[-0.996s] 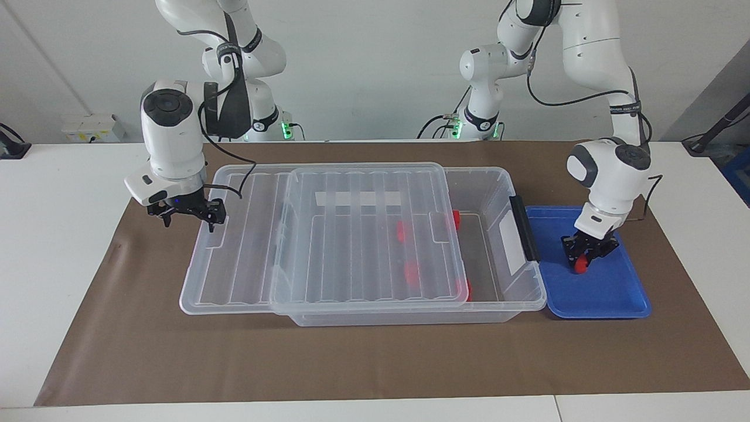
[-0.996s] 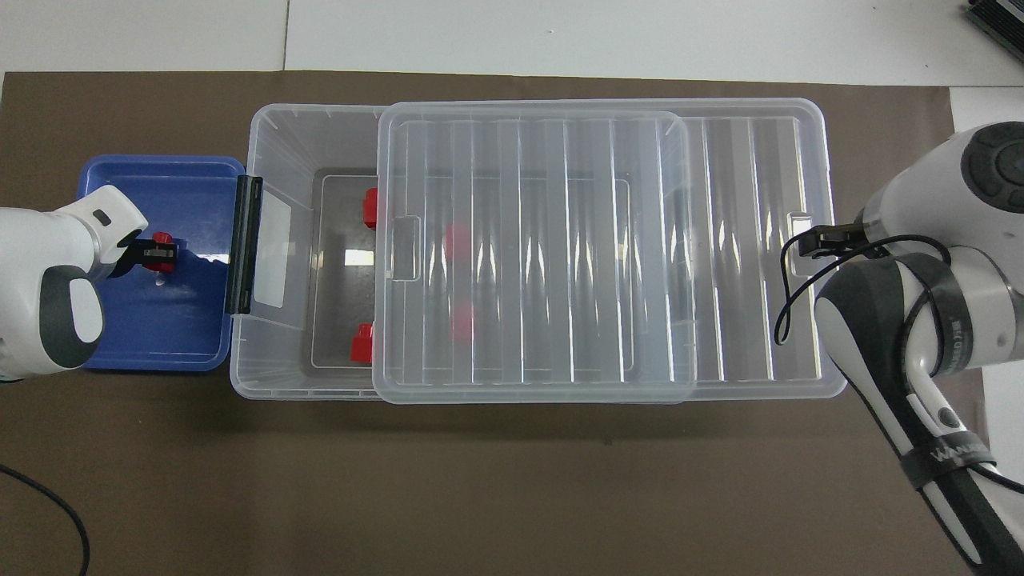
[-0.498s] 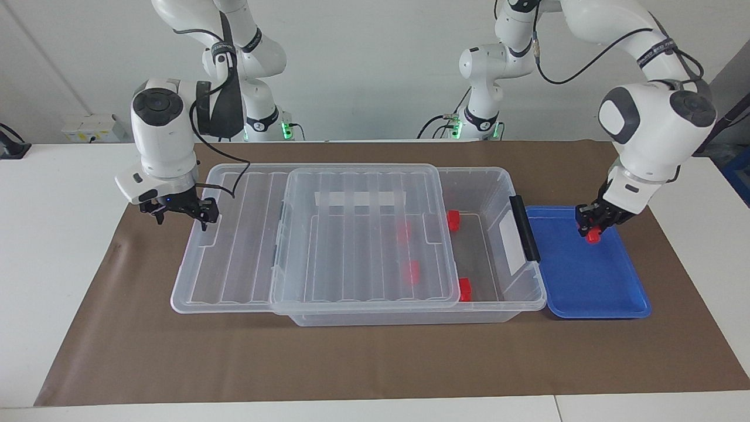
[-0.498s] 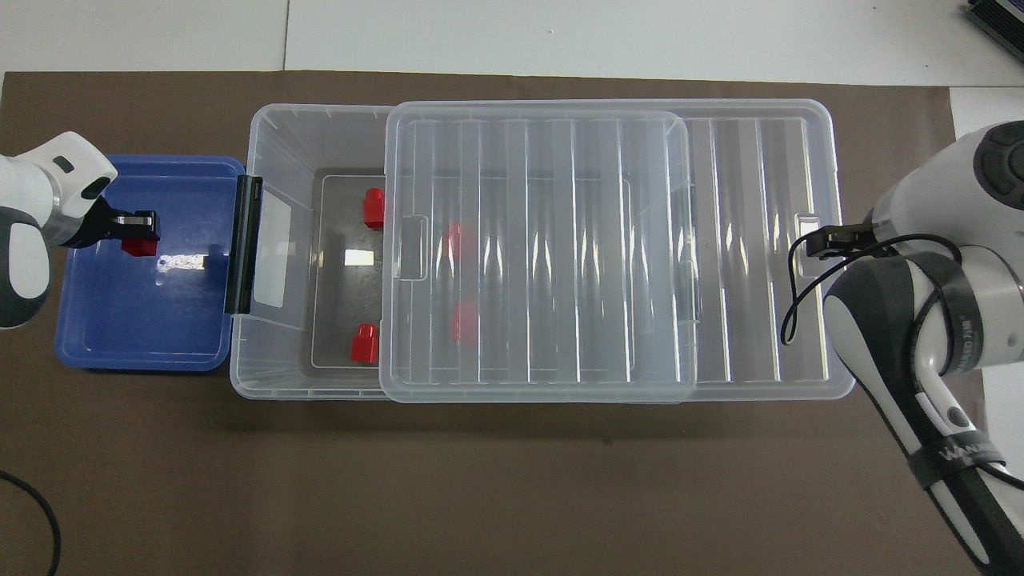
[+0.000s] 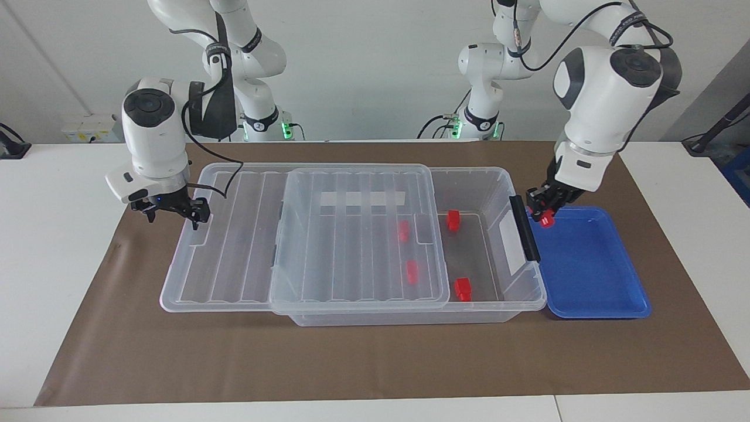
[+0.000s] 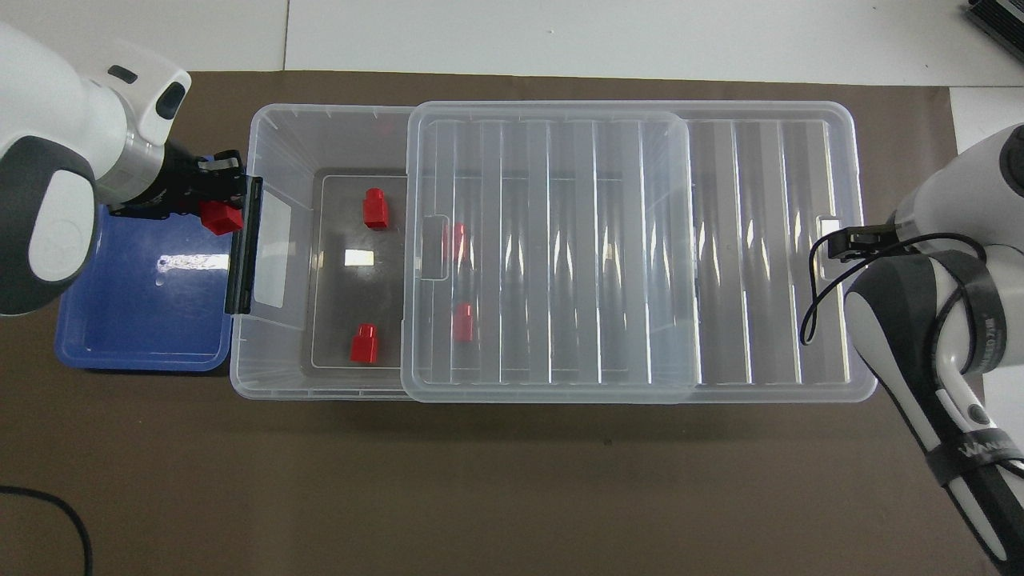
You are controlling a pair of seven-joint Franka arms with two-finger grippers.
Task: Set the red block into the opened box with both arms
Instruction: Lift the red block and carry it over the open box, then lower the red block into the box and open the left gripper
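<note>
Facing view shows the left hand [image 5: 544,206] pinching the red block [image 5: 547,220] over the blue tray [image 5: 592,275] — the overhead view hides that height; right hand [image 5: 176,210] spread at the lid [image 5: 234,234].

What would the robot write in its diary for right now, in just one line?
left gripper: carrying red block | over blue tray | right gripper: at lid

Robot lab — twin arms [image 5: 246,53] — bench [image 5: 58,246]

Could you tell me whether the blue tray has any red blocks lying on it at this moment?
No, the blue tray lies bare, and the only red block near it hangs in the left gripper above the tray's edge.
</note>
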